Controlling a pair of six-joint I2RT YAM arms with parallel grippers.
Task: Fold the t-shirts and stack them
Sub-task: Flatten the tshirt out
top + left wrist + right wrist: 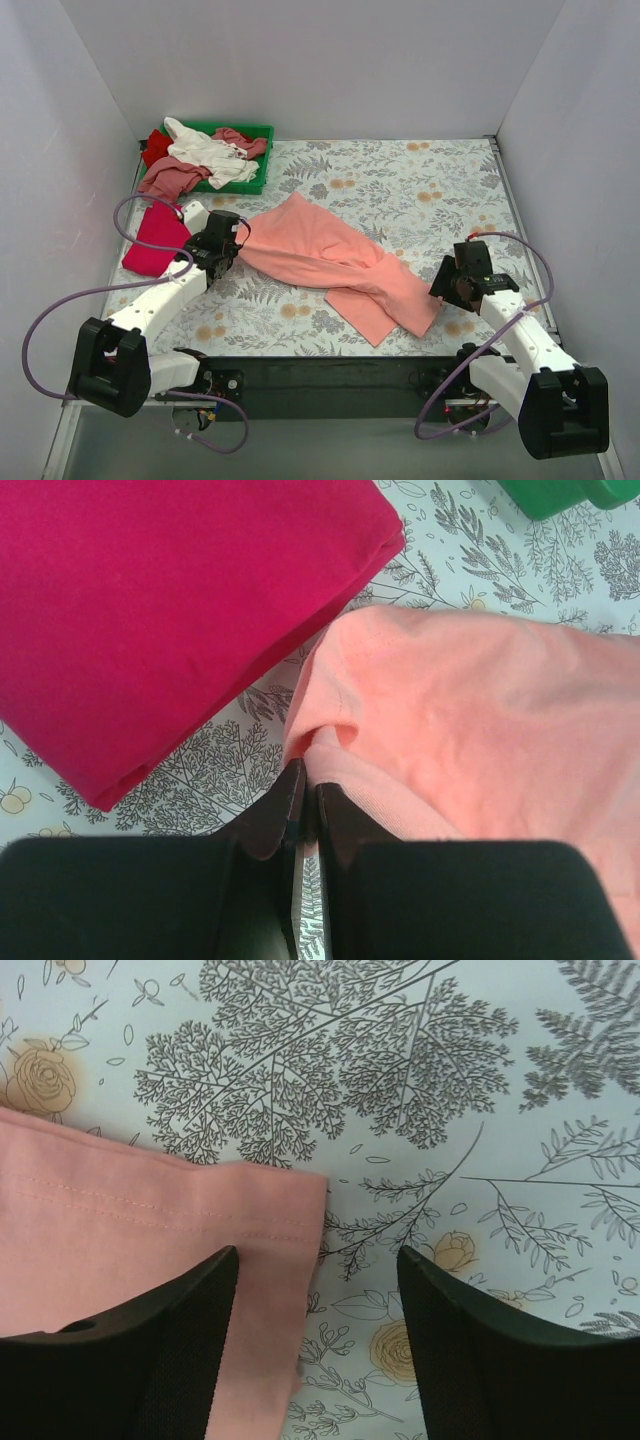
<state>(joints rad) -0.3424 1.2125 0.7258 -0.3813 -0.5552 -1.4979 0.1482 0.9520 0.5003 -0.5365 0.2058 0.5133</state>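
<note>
The salmon-pink t-shirt (325,262) lies stretched across the middle of the table, rumpled and partly doubled over. My left gripper (236,240) is shut on its left edge (330,750), pinching a fold of cloth. The folded magenta-red t-shirt (155,241) lies just left of that gripper and fills the upper left of the left wrist view (170,610). My right gripper (447,283) is open, its jaws straddling the hemmed corner of the salmon-pink shirt (200,1220) at the shirt's right end. White, dusty-rose and red shirts (200,158) are piled in the tray.
The green tray (258,180) stands at the back left corner, and its edge shows in the left wrist view (560,495). White walls enclose the table on the left, back and right. The floral tablecloth (420,190) shows at the back right.
</note>
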